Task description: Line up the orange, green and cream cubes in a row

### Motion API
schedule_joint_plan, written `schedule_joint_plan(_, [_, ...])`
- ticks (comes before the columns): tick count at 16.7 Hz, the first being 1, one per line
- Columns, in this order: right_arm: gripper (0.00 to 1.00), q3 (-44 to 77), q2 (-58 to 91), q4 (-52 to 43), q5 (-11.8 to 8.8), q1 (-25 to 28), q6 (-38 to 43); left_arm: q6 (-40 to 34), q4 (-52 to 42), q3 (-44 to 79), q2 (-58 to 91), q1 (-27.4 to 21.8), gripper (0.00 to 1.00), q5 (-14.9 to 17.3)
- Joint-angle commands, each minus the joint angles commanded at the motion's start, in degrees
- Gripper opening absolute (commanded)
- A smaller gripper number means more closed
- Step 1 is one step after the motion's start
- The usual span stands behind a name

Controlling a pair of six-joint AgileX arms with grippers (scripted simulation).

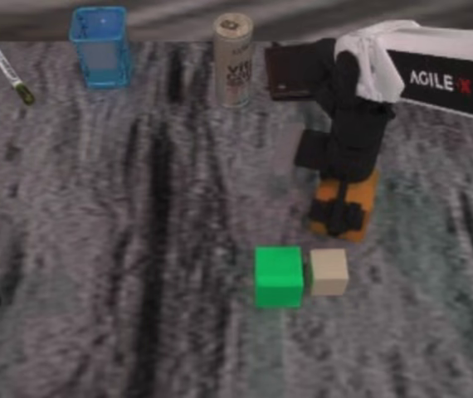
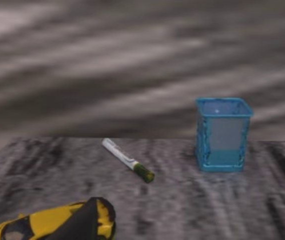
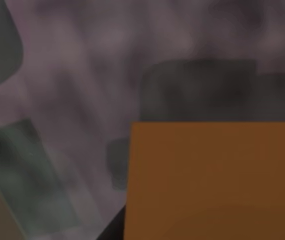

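Right tool [image 1: 342, 214] was seen from above clenched on the orange cube [image 1: 361, 199], right of centre on the grey surface [image 1: 95, 249]. Just nearer, the green cube [image 1: 278, 276] and cream cube [image 1: 329, 272] were set side by side, nearly touching. Only the left arm's edge was seen at far left; its tool was out of view.

orange cube [image 1: 368, 192], bright green cube [image 1: 278, 276], pale cream cube [image 1: 329, 272], blue mesh cup [image 1: 100, 46], grey streaked tabletop [image 1: 137, 249]
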Motion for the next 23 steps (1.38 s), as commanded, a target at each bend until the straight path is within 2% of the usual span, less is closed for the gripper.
schedule_joint_plan(6, [0.0,6.89,-3.14,-10.08,-0.03,0.29,0.03,0.0,0.0,0.0,0.0,0.0,1.0,0.0])
schedule_joint_plan(13, [0.0,8.23,-2.75,-11.43,-0.03,0.55,0.27,0.0,0.0,0.0,0.0,0.0,1.0,0.0])
schedule_joint_plan(17, [0.0,17.12,2.52,-16.59,0.02,5.62,1.44,0.0,0.0,0.0,0.0,0.0,1.0,0.0])
schedule_joint_plan(23, [0.0,43.23,14.36,-28.91,0.07,17.56,5.25,0.0,0.0,0.0,0.0,0.0,1.0,0.0])
